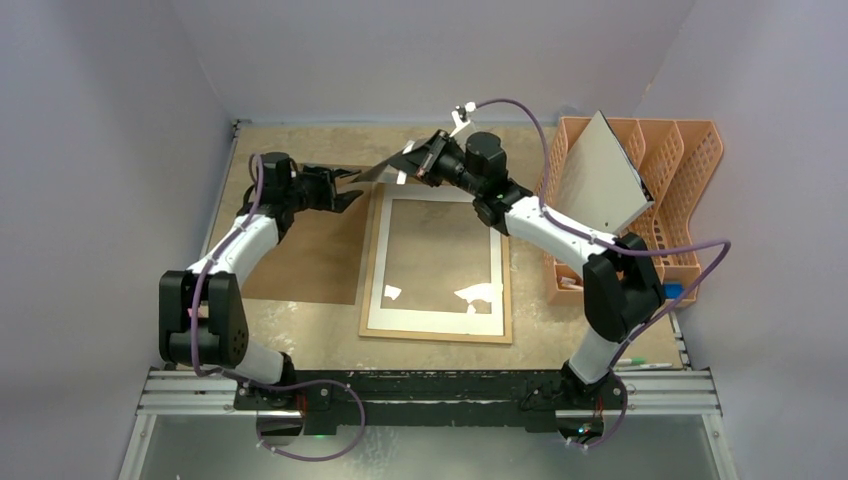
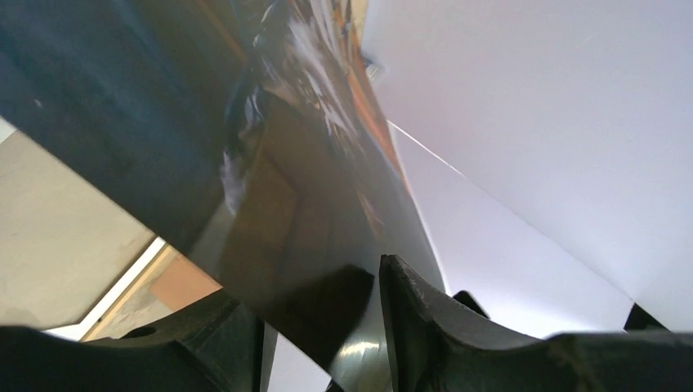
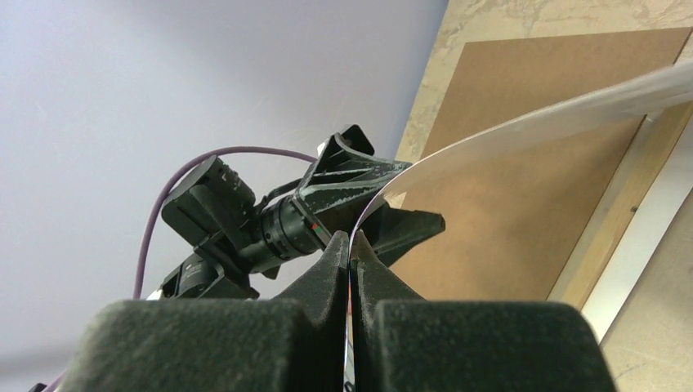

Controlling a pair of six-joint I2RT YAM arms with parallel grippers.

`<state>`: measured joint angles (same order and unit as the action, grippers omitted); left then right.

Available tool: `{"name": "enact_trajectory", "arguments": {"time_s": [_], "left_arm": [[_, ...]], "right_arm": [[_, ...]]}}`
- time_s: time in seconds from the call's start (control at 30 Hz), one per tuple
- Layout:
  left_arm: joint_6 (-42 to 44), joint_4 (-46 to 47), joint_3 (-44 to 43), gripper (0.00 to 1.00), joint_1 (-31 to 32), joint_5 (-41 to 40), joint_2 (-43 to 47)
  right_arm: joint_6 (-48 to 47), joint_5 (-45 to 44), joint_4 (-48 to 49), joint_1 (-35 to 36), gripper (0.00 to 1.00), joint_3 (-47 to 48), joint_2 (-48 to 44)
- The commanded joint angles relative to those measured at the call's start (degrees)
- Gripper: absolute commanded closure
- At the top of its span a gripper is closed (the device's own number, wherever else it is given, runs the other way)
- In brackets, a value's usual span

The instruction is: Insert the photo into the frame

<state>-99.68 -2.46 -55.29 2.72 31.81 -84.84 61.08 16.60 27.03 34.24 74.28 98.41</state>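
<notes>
A: How is the sheet held?

B: The right gripper [image 3: 350,245] is seen pinched together on one edge of the large glossy paper photo of a cat among books [image 3: 531,122]. The left gripper [image 1: 348,188] is set astride the opposite edge with its jaws apart, and no firm pinch is shown there.

A: Where is the print carried?

B: It is held in the air, bowed between the two grippers, above the far left corner of the thin light-wood rectangular frame [image 1: 436,337]. The frame is laid flat on the table with a white card mat border [image 1: 376,270] inside it. A brown fibreboard panel [image 1: 310,260] is laid just beside it on the left.

A: What could be spoiled from here?

B: A crease is to be feared if the wrists are drawn together or twisted unevenly. A slip is likely if the left jaws are shut past the edge. A corner could be caught on the wood rim if the sheet is lowered askew.

A: The arms?

B: Both are reached forward. The right forearm is slanted leftward across the frame's far edge, and the left wrist is turned inward to meet it.
</notes>
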Motion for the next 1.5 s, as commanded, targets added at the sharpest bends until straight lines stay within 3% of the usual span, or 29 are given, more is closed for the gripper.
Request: {"name": "enact_trajectory", "arguments": {"time_s": [0.0, 0.23, 0.3, 0.4, 0.67, 0.87, 1.0, 1.1, 1.27, 1.47], "left_arm": [[-4.80, 6.90, 1.39, 0.55, 0.16, -1.30, -1.32], [-5.31, 14.01, 0.77, 0.87, 0.12, -0.66, -2.39], [-5.50, 15.47, 0.97, 0.91, 0.17, -0.61, -2.59], [-5.40, 16.91, 1.06, 1.00, 0.12, -0.44, -2.94], [-4.82, 17.41, -0.66, 1.00, 0.14, -0.26, -3.74], [-3.73, 15.32, -3.85, 1.00, 0.16, 0.22, -4.48], [-1.71, 11.07, -6.64, 1.00, 0.12, 0.76, -4.80], [0.62, 9.14, -10.27, 1.00, 0.14, 1.94, -5.54], [11.52, -6.06, -25.52, 1.00, 0.29, 3.22, -8.99], [9.64, -3.47, -27.78, 1.00, 0.27, 6.38, -7.47]], "right_arm": [[0.46, 1.31, 3.88, 0.40, 1.00, -1.27, -3.39], [-1.38, -0.50, 3.58, 0.39, 1.00, -4.02, -5.25], [-2.05, -1.12, 2.82, 0.39, 1.00, -4.10, -5.80], [-2.89, -1.80, 1.90, 0.41, 0.90, -4.27, -6.54], [-4.31, -2.65, -2.35, 0.39, 0.51, -6.42, -10.06], [-13.05, -8.78, -5.25, 0.30, 0.32, -10.53, -18.76], [-22.98, -13.06, -5.09, 0.30, 0.29, -13.40, -23.61], [-35.62, -11.31, -6.39, 0.30, 0.30, -11.74, -24.10], [-55.76, -13.89, -14.48, 0.44, 0.29, -5.37, -20.41], [-72.03, -13.40, -4.91, 1.18, 0.26, -11.50, -23.99]]}}
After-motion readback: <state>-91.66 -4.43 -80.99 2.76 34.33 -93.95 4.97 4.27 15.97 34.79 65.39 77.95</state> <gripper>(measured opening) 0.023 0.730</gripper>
